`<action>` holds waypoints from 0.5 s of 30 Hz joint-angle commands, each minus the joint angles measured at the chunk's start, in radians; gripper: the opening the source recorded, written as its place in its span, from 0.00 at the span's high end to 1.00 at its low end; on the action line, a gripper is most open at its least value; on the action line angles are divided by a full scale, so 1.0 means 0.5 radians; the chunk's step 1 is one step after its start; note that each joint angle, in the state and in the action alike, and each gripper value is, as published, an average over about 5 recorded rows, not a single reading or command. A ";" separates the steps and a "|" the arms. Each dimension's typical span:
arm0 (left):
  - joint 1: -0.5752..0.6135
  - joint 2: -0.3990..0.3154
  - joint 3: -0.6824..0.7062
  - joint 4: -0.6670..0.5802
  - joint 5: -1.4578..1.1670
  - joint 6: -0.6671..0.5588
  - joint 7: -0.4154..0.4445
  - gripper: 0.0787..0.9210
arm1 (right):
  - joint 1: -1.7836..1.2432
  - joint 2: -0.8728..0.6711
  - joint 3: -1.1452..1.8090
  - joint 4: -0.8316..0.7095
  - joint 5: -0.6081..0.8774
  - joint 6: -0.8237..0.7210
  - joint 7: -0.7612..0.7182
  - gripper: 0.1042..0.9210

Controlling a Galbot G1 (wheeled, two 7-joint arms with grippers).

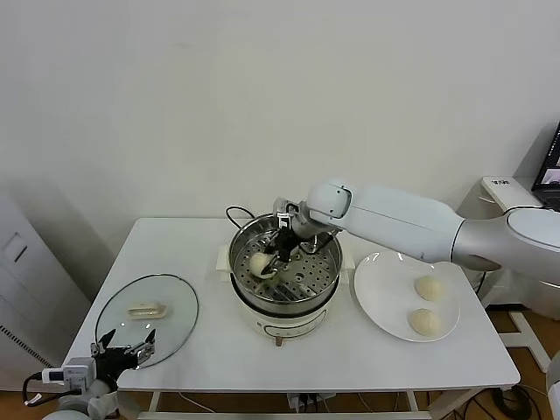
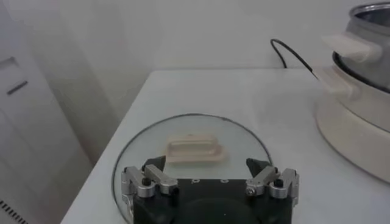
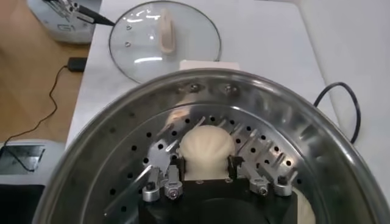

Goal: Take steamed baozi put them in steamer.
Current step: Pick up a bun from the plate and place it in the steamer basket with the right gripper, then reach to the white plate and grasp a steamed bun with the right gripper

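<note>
The steamer (image 1: 241,246) is a shiny steel pot with a perforated tray (image 3: 122,158) on a cream base, at the middle of the table. My right gripper (image 1: 278,254) reaches down into it, opening around a pale baozi (image 3: 206,143) that rests low on the tray, with a finger pad against each side. The same baozi (image 1: 261,262) shows on the pot's left side in the head view. A second pale rounded shape (image 3: 303,210) lies beside the gripper. Two more baozi (image 1: 429,288) (image 1: 425,321) sit on the white plate (image 1: 376,289). My left gripper (image 1: 127,339) waits open at the table's front left.
The glass lid (image 1: 146,319) with a cream handle (image 2: 190,149) lies flat at the front left, just beyond my left gripper (image 2: 207,167). A black cord (image 1: 234,213) loops behind the steamer. The plate stands right of the steamer, near the table's right edge.
</note>
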 commanded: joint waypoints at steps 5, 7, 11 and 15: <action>0.002 0.000 -0.001 -0.003 0.001 -0.001 -0.002 0.12 | 0.042 -0.034 0.041 0.015 0.030 -0.012 0.027 0.22; 0.003 -0.001 -0.002 -0.004 0.001 -0.001 -0.002 0.12 | 0.142 -0.113 0.033 0.036 0.031 -0.003 -0.045 0.17; 0.004 0.002 -0.004 -0.006 0.001 -0.001 -0.002 0.12 | 0.346 -0.325 -0.021 0.087 -0.002 0.063 -0.266 0.12; 0.004 0.004 -0.008 -0.009 0.001 -0.001 -0.002 0.12 | 0.558 -0.550 -0.137 0.137 -0.112 0.194 -0.559 0.12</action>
